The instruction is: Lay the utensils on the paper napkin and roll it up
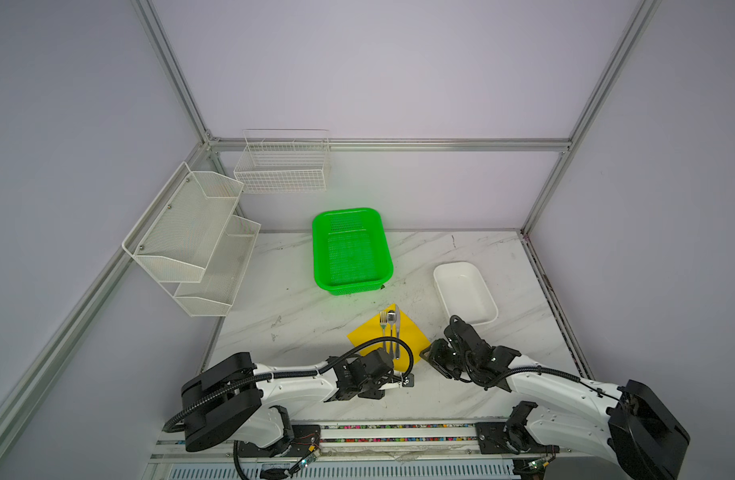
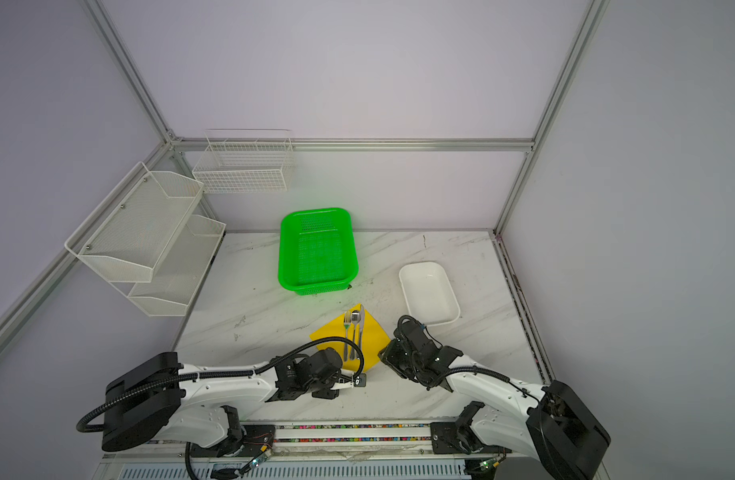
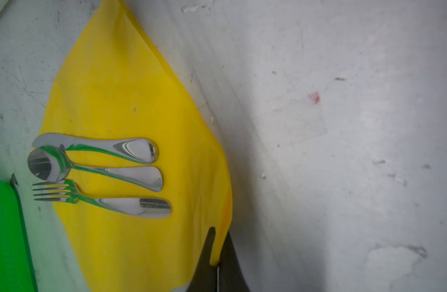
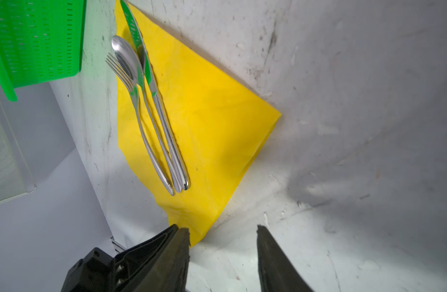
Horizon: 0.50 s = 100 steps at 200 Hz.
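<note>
The yellow paper napkin lies as a diamond on the marble table. Three silver utensils rest on it side by side, handles toward me: a knife, a spoon and a fork. Their heads reach past the napkin's far edge. My left gripper is shut on the napkin's near edge, and yellow paper shows pinched between its fingers. My right gripper stands open low over the table. The napkin's near corner lies just beside one of its fingers.
A green basket stands just behind the napkin. To the right, behind my right arm, is a white tray. A white mesh shelf and a wire basket hang on the left and back walls.
</note>
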Each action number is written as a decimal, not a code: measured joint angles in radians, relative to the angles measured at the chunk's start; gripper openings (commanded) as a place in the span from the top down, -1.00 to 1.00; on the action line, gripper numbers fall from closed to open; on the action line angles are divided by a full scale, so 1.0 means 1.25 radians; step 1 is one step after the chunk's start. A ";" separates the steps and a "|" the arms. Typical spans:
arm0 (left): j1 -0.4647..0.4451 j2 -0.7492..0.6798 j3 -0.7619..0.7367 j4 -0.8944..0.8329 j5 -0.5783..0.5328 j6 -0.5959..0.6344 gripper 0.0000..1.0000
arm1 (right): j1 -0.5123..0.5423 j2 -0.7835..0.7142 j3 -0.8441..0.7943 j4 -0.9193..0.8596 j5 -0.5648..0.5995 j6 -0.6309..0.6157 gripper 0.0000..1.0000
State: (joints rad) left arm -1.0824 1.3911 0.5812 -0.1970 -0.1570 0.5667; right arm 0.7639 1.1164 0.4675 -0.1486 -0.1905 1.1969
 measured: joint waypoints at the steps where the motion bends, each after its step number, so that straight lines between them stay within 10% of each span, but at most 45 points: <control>1: 0.002 0.000 0.000 -0.001 0.002 -0.002 0.99 | 0.000 0.000 0.000 -0.001 0.000 0.000 0.11; 100: 0.076 -0.053 0.000 0.008 0.105 -0.063 0.97 | 0.000 -0.003 0.021 -0.035 0.014 -0.044 0.22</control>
State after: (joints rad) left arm -0.9871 1.3251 0.5812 -0.1875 -0.0254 0.4881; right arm 0.7639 1.1130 0.4938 -0.1921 -0.1734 1.1416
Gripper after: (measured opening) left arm 0.047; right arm 0.398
